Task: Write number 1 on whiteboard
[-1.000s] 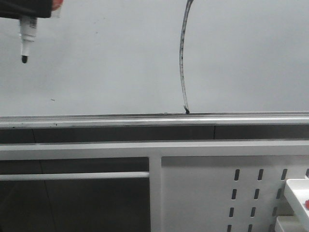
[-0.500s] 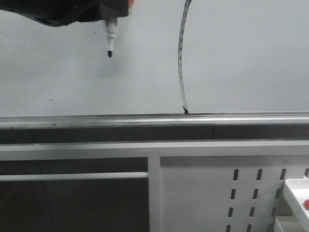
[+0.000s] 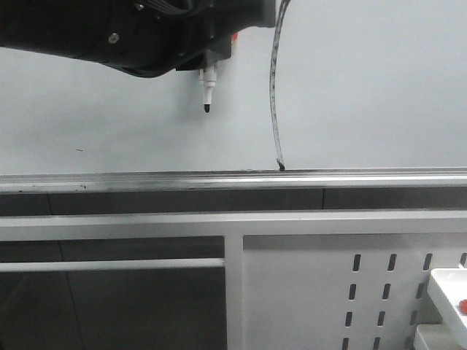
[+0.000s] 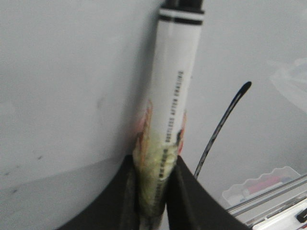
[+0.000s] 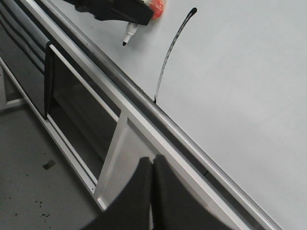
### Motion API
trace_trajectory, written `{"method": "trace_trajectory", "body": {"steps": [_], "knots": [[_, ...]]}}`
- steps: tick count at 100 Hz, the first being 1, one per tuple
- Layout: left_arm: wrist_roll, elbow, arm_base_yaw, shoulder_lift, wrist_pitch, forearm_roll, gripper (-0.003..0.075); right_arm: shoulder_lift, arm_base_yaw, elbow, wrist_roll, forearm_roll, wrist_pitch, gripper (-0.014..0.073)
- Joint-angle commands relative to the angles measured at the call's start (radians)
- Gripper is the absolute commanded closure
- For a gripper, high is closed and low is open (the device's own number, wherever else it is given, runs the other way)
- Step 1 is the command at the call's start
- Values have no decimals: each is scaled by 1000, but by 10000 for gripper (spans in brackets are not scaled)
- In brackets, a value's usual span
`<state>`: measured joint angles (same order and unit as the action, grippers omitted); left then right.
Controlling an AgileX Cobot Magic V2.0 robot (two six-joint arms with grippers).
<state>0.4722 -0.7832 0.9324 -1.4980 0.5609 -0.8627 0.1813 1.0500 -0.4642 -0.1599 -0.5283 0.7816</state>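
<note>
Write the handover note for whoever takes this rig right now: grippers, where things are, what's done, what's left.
Left gripper: shut on the marker, tip down, uncapped, in front of the whiteboard, beside the stroke; whether the tip touches the board cannot be told.
Right gripper: shut, empty, low and away from the board.
Number 1: a long, slightly curved stroke that ends at the board's lower rail.
Done: the 1 is drawn.
Left: probably only to draw the left arm back and put the marker away.
</note>
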Motion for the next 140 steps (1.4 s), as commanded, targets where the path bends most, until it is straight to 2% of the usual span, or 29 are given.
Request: {"method": "trace_trajectory", "body": {"steps": [1, 14, 28, 35, 43, 47, 75, 97, 117, 140], "knots": [[-18, -57, -56, 24, 77, -1, 740, 8, -7, -23, 0, -35, -54, 648], [-18, -63, -102, 24, 48, -1, 740, 8, -7, -23, -1, -35, -54, 648], [-18, -63, -95, 24, 85, -1, 740, 8, -7, -23, -3, -35, -53, 648], [-18, -63, -58, 24, 173, -29, 740, 8, -7, -23, -6, -35, -52, 648], [-18, -63, 3, 24, 357, -116, 740, 8, -7, -23, -22, -33, -47, 648], [-18, -63, 29, 24, 404, -133, 740, 8, -7, -23, -38, -33, -42, 648], [-5, -65, 35, 24, 394, -165, 740, 8, -7, -23, -43, -33, -42, 648], [108, -65, -5, 24, 335, -226, 740, 8, -7, -23, -43, -33, -42, 648], [107, -65, -47, 24, 263, -228, 740, 8, -7, -23, -43, -33, -42, 648], [107, -65, -51, 24, 255, -230, 740, 8, -7, -23, -43, -33, -42, 648]]}}
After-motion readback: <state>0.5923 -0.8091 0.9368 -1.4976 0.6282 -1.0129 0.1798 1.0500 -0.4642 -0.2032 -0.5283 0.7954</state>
